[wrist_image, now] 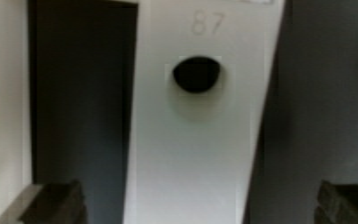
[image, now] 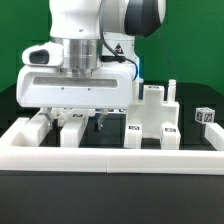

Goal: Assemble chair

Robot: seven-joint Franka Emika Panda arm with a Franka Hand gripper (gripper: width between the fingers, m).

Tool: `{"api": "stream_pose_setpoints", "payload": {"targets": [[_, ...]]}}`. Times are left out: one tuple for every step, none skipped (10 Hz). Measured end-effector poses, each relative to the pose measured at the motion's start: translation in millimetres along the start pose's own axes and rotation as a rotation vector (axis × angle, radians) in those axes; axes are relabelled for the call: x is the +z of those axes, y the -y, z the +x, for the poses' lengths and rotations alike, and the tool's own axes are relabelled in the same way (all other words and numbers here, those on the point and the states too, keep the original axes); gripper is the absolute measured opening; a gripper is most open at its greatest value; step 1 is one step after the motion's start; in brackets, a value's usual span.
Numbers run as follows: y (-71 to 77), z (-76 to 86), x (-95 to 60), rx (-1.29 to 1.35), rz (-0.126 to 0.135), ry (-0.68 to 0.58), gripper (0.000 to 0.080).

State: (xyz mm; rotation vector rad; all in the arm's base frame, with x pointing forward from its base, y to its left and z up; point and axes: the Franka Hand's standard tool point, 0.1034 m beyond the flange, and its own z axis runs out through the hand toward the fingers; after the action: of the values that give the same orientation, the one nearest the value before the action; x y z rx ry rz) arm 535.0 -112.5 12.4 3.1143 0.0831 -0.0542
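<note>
The claw [wrist_image: 197,205] is hovering wide open above 1 white chair piece [wrist_image: 202,140]; it is needing that piece centred in its gap before closing.

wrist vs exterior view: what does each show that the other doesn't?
Only wrist: the round dark hole and faint number near the end of the long white chair piece between the two fingers.
Only exterior: the arm, the rail in front, a chair part with upright posts, more white parts, and a tagged cube.
Both: the gripper, open and holding nothing. The exterior's white part between the open fingers matches the wrist's piece.
</note>
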Motion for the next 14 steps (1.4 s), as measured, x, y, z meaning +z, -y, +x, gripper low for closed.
{"api": "stream_pose_setpoints", "payload": {"targets": [[-0.5,-1.9,3.7,0.0,-0.001,0.005,0.0649],[-1.1,-3.3,5.9,0.001,-0.001,0.009,0.0649],[-1.3,-4.2,7.2,0.002,-0.001,0.012,0.0649],[-1.1,-4.4,7.6,0.002,-0.001,0.013,0.0649],[-0.8,-4.3,7.7,0.001,-0.001,0.013,0.0649],[-0.8,-4.5,7.7,0.001,0.0,0.013,0.0649],[-0.8,-4.5,7.8,0.001,0.0,0.014,0.0548],[-0.8,-4.5,7.8,0.001,0.0,0.014,0.0548],[-0.8,-4.5,7.9,0.001,0.0,0.014,0.0347],[-1.1,-4.3,7.6,0.001,-0.001,0.013,0.0287],[-1.1,-4.3,7.7,0.001,-0.001,0.013,0.0287],[-1.1,-4.3,7.7,0.001,-0.001,0.013,0.0287],[-1.1,-4.3,7.7,0.001,-0.001,0.013,0.0287],[-1.1,-4.3,7.7,0.001,-0.001,0.013,0.0287]]}}
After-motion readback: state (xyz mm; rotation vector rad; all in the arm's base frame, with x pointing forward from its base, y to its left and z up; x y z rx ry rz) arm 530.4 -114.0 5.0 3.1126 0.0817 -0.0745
